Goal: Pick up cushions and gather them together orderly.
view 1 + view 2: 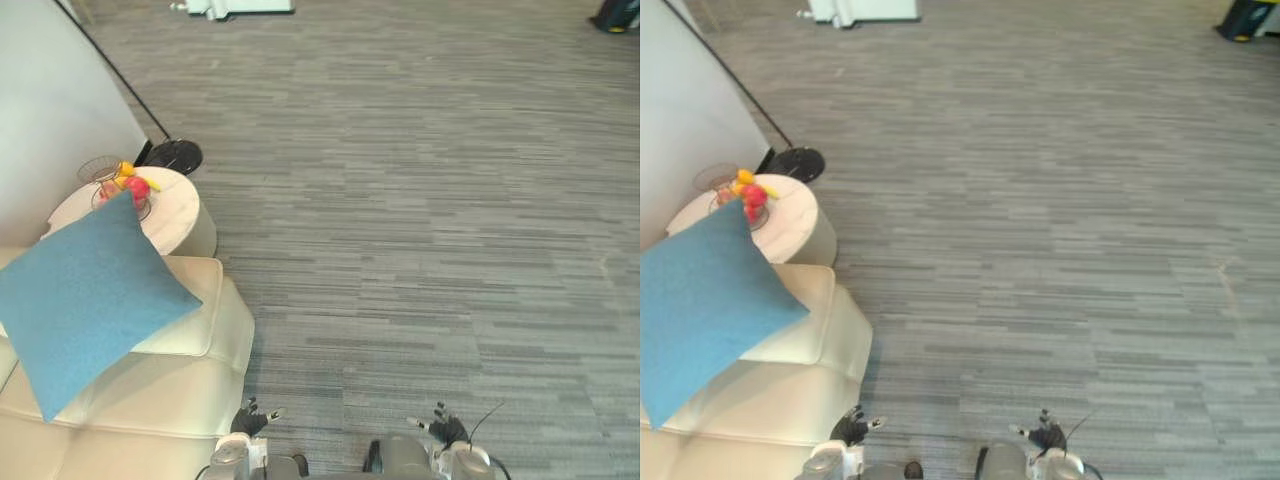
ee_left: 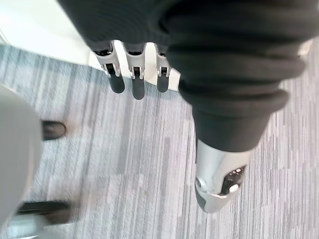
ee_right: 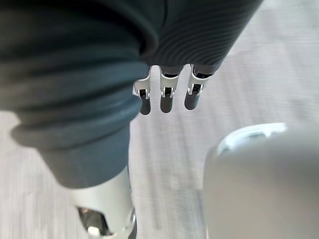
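Note:
A blue square cushion (image 1: 85, 300) leans tilted on the cream sofa (image 1: 170, 400) at the lower left, one corner pointing up toward the side table. My left hand (image 1: 248, 420) hangs low at the bottom edge, just right of the sofa's front corner, its fingers (image 2: 134, 82) straight and holding nothing above the carpet. My right hand (image 1: 443, 428) hangs at the bottom right of centre, its fingers (image 3: 167, 97) also straight and empty. Both hands are well apart from the cushion.
A round cream side table (image 1: 165, 215) stands behind the sofa with a wire basket of fruit (image 1: 125, 183) on it. A black lamp base (image 1: 172, 155) with a slanting pole sits by the white wall (image 1: 50, 110). Grey striped carpet (image 1: 420, 220) spreads to the right.

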